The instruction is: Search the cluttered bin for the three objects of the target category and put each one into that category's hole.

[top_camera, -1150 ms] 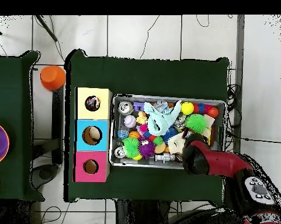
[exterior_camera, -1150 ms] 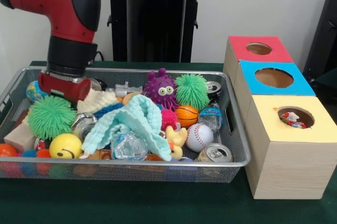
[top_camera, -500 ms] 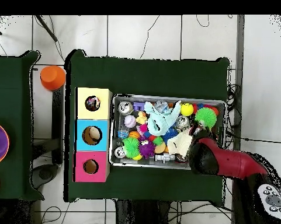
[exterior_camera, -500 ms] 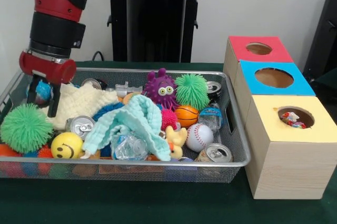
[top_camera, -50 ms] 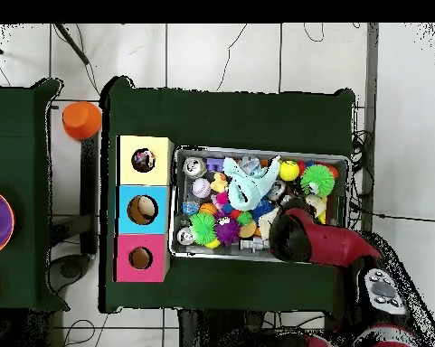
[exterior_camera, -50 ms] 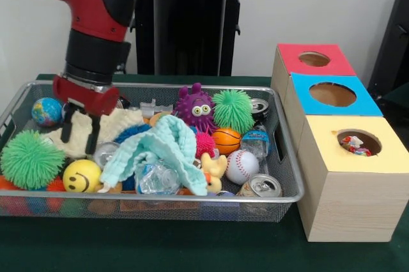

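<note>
A wire mesh bin (exterior_camera, -50 ms: 192, 200) holds mixed clutter: a teal cloth (exterior_camera, -50 ms: 163, 151), a cream cloth (exterior_camera, -50 ms: 114, 122), two green spiky balls (exterior_camera, -50 ms: 32, 158) (exterior_camera, -50 ms: 232, 110), a globe ball (exterior_camera, -50 ms: 46, 111), a yellow smiley ball (exterior_camera, -50 ms: 81, 176), a baseball (exterior_camera, -50 ms: 241, 166), a small basketball (exterior_camera, -50 ms: 227, 140), a purple monster toy (exterior_camera, -50 ms: 195, 108) and cans (exterior_camera, -50 ms: 261, 186). My gripper (exterior_camera, -50 ms: 79, 133) hangs open over the cream cloth at the bin's left, nothing between its fingers (exterior_camera, -50 ms: 66, 129). In the overhead view the arm (top_camera, -50 ms: 297, 237) covers the gripper.
Three boxes with round holes stand right of the bin: red (exterior_camera, -50 ms: 314, 59), blue (exterior_camera, -50 ms: 332, 94), yellow (exterior_camera, -50 ms: 358, 182); something colourful lies inside the yellow one's hole. Overhead, an orange cup (top_camera, -50 ms: 80, 118) sits beyond the boxes (top_camera, -50 ms: 142, 210). A black pedestal stands behind the bin.
The gripper swung from the bin's left end rightward to above the cream cloth. The globe ball now lies uncovered at the back left; the green spiky ball rests at the front left.
</note>
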